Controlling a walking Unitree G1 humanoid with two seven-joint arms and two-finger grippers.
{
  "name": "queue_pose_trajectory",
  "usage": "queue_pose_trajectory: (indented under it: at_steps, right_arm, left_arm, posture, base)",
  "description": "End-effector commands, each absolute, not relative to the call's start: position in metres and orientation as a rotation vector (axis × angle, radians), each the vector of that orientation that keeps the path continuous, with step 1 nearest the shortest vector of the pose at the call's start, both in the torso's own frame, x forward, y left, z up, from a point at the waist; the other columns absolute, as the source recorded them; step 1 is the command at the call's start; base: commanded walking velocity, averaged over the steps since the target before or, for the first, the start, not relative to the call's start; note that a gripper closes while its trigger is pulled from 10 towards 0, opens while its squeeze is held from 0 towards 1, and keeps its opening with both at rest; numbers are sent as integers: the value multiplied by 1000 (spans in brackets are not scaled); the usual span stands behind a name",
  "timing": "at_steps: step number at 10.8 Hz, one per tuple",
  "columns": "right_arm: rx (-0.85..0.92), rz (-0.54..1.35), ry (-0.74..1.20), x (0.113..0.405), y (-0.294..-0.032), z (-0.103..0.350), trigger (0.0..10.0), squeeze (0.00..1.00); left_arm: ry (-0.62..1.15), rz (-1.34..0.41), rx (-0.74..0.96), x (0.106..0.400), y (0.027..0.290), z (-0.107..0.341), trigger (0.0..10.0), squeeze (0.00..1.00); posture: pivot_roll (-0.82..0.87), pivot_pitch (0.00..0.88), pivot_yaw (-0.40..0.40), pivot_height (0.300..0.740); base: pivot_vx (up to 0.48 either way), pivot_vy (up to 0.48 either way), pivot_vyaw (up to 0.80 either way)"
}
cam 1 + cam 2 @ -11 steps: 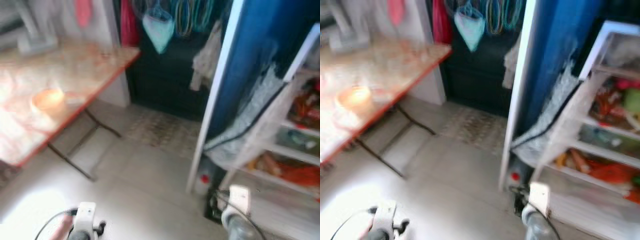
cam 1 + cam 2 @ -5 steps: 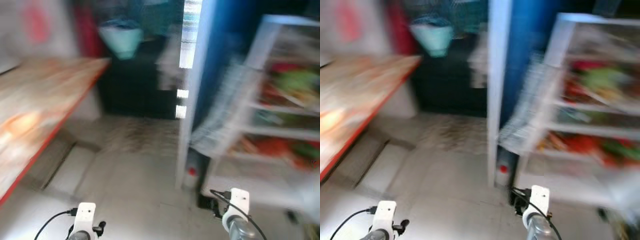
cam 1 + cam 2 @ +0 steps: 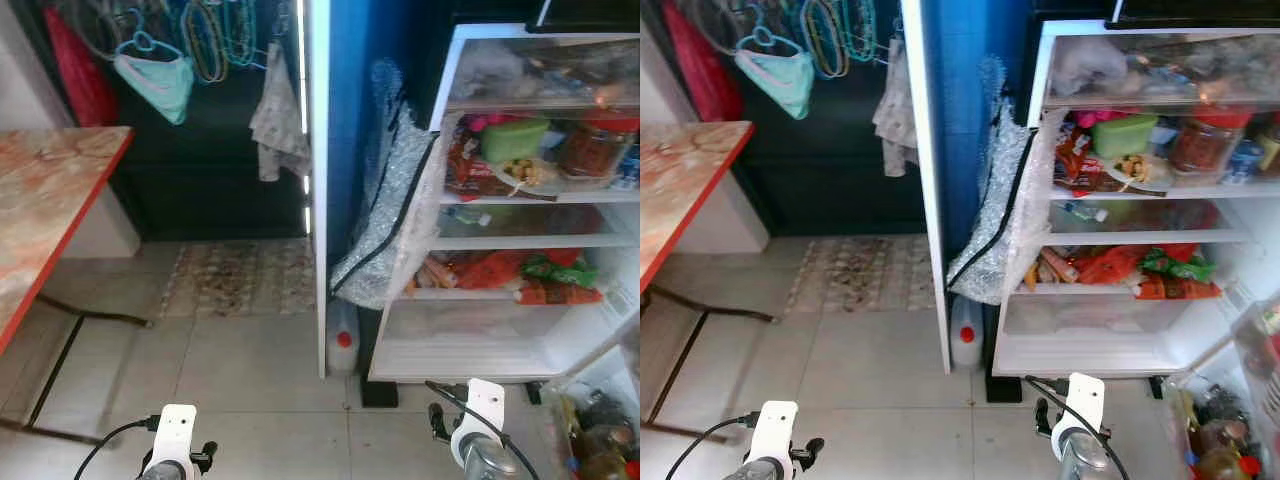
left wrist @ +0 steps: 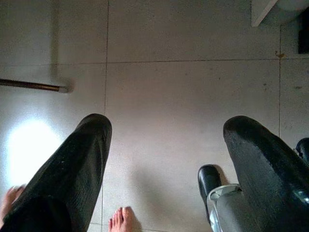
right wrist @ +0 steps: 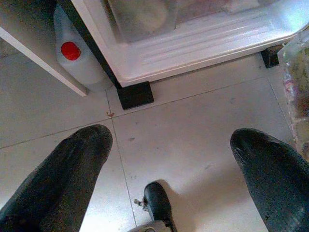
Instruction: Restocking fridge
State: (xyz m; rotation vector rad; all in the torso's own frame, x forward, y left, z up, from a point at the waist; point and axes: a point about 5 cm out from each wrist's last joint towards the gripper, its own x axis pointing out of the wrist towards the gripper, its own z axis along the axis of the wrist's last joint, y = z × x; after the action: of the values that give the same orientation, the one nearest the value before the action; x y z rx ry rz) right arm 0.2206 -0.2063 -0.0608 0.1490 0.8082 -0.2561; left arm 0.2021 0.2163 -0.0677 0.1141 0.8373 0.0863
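With the fridge standing open ahead-right, right hand is nearer vs left hand; both spread wide, empty, low over floor.

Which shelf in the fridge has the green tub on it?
The top open shelf, just under the clear frosty compartment. The green tub sits there beside a jar with a red lid. The shelves below hold red and green packets instead.

White fridge – blue side, orange marbled table, patterned mat, red-capped jug, grey tiles.
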Motion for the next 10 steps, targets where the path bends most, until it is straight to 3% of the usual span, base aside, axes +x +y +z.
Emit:
queue_pose_trajectory:
  at_steps: [1, 2, 10]
  right_arm:
    - [149, -238, 816, 221, -202, -61, 10000, 0]
    - [148, -231, 813, 222, -201, -61, 10000, 0]
    - [166, -245, 818, 215, -195, -66, 10000, 0]
  left_arm:
    - [859, 92, 114, 198, 220, -70, 10000, 0]
    - [857, 90, 120, 198, 221, -69, 10000, 0]
    - [884, 96, 153, 190, 231, -71, 10000, 0]
  posture:
    - [81, 13, 78, 740]
    - [85, 12, 78, 740]
    - [77, 16, 111, 740]
  base:
    - [0, 480, -763]
    - [0, 420, -763]
    - [0, 0, -763]
